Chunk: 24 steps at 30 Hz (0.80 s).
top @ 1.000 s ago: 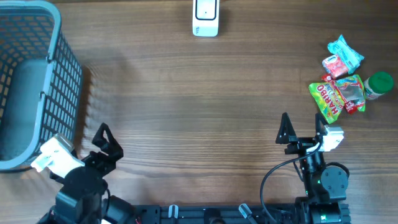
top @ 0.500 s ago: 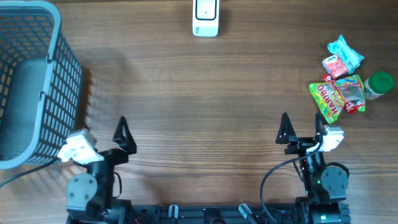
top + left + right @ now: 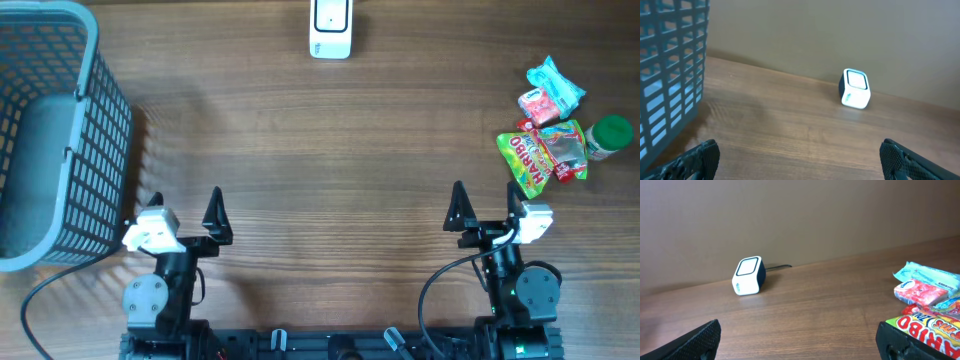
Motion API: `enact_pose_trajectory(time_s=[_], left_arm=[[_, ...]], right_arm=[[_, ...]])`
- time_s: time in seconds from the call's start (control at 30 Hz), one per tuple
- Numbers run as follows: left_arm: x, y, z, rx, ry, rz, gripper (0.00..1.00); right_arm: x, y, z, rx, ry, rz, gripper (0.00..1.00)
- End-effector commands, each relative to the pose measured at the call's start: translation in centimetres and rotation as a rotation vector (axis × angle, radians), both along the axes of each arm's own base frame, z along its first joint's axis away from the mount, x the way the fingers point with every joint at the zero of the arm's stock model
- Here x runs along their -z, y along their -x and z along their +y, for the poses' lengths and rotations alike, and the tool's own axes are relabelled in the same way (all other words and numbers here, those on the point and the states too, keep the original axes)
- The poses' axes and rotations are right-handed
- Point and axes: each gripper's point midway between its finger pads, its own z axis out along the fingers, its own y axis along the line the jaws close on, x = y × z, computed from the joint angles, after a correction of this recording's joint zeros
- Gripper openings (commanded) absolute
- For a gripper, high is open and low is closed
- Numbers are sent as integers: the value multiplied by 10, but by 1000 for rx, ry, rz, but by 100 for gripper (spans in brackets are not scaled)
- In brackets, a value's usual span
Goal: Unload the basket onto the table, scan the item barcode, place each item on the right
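Note:
A white scanner (image 3: 331, 28) with a dark window stands at the table's far edge; it also shows in the left wrist view (image 3: 855, 88) and the right wrist view (image 3: 748, 276). The items lie at the far right: a green Haribo bag (image 3: 540, 155), a teal packet (image 3: 555, 80), a pink packet (image 3: 538, 105) and a green-capped bottle (image 3: 608, 137). My left gripper (image 3: 185, 208) is open near the front left, with nothing between its fingers (image 3: 705, 156). My right gripper (image 3: 486, 205) is open at the front right, empty, with the Haribo bag (image 3: 920, 327) just ahead of its right finger.
A blue-grey mesh basket (image 3: 95, 130) fills the left side, and its wall (image 3: 670, 75) rises close to my left gripper. Bare wood lies between the grippers and the scanner.
My left arm has swung right from beside the basket and now points straight ahead. The right arm and the items have not moved.

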Motion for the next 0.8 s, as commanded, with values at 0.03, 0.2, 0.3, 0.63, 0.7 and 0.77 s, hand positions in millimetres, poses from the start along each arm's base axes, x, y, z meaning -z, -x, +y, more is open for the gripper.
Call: enact_pose_trajectory(time_s=[0.03, 0.2, 0.3, 0.63, 0.7, 0.77], left_arm=[[24, -3, 0, 12, -61, 37, 100], [30, -7, 1, 1, -61, 15, 100], [28, -10, 2, -3, -61, -19, 100], [30, -11, 0, 8, -60, -23, 100], [30, -11, 0, 9, -60, -23, 100], [30, -11, -1, 12, -61, -23, 100]], right_arm=[[-3, 1, -1, 9, -2, -16, 100], [-3, 1, -1, 9, -3, -16, 100], [-3, 1, -1, 9, -2, -16, 100], [-3, 1, -1, 9, -2, -16, 100], [-3, 1, -1, 9, -3, -16, 100], [-3, 1, -1, 9, -2, -16, 100]])
